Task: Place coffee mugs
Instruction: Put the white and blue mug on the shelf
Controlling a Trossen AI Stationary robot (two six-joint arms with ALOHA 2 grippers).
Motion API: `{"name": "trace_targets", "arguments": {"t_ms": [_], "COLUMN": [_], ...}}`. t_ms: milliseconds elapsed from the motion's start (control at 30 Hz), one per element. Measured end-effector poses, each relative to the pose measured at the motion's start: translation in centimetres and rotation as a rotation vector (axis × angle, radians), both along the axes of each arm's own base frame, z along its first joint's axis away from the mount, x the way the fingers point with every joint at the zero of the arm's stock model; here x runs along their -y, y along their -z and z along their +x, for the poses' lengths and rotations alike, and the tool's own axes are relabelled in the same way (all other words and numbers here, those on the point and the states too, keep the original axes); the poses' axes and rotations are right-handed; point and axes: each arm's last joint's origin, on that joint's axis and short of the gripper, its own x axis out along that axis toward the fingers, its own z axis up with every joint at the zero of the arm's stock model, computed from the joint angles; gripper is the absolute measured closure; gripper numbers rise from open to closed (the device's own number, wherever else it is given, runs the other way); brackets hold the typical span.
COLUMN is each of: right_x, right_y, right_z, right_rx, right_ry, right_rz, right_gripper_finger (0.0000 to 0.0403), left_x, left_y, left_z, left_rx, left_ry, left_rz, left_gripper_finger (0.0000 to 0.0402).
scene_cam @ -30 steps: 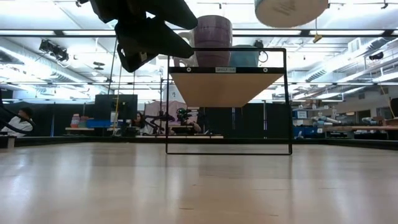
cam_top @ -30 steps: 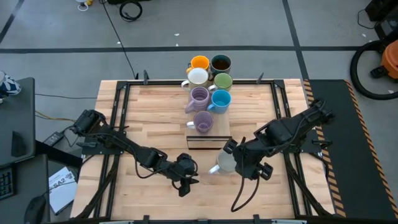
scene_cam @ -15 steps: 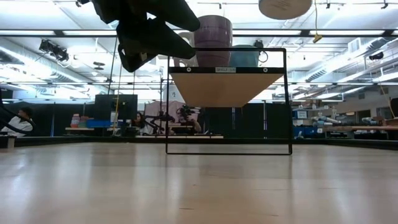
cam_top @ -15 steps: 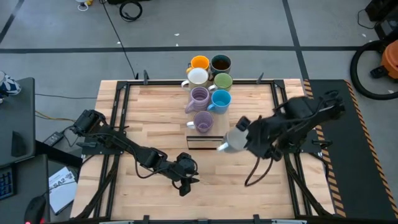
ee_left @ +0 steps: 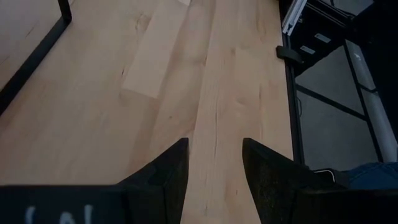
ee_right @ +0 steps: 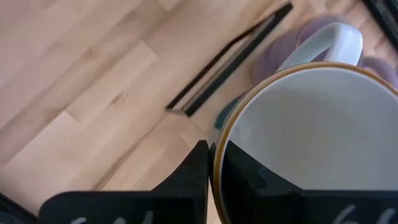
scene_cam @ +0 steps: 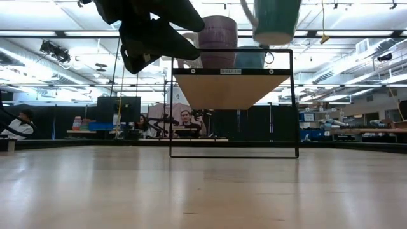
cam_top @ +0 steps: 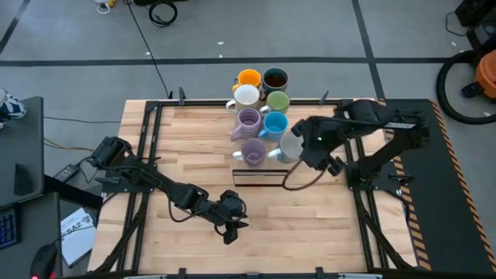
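From above, the right pincer (cam_top: 304, 147) carries the teal mug (cam_top: 290, 146) over the far half of the bench (cam_top: 186, 147), just beside the blue mug (cam_top: 275, 124) and the nearer lilac mug (cam_top: 253, 151). The cluster is tight, so a low descent could well knock a neighbour or catch the black rack (cam_top: 260, 177). The left pincer (cam_top: 229, 229) waits near the front edge.

Down at bench height, the teal mug (scene_cam: 275, 20) hangs clear above the rack's top bar (scene_cam: 230, 51), a clearance the overhead camera cannot give.

The left wrist camera shows its fingers (ee_left: 166, 171) apart over bare wood, holding nothing.

The right wrist camera shows what the rest miss: fingers (ee_right: 198, 168) clamped together on the mug's rim (ee_right: 219, 162), a thin hold. The mug looks liable to swing or slip if jolted.
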Motion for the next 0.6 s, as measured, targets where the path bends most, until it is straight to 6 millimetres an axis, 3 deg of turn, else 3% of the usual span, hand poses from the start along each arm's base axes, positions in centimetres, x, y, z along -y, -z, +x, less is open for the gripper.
{"name": "trace_targets", "arguments": {"t_ms": [233, 600], "right_x": [1.7, 1.8], "right_y": [2.8, 4.8], "right_z": [1.0, 2.0], "right_rx": [-0.095, -0.087], "right_ry": [0.055, -0.105], "right_rz": [-0.015, -0.001], "right_gripper_finger": [0.0368, 0.0368], "left_x": [0.0, -0.1], "left_y": [0.0, 0.0], "left_z": [0.0, 0.1], "left_rx": [0.0, 0.002], "left_ry": [0.0, -0.038], "left_rz": [0.0, -0.015], "left_gripper_finger": [0.0244, 0.0244]}}
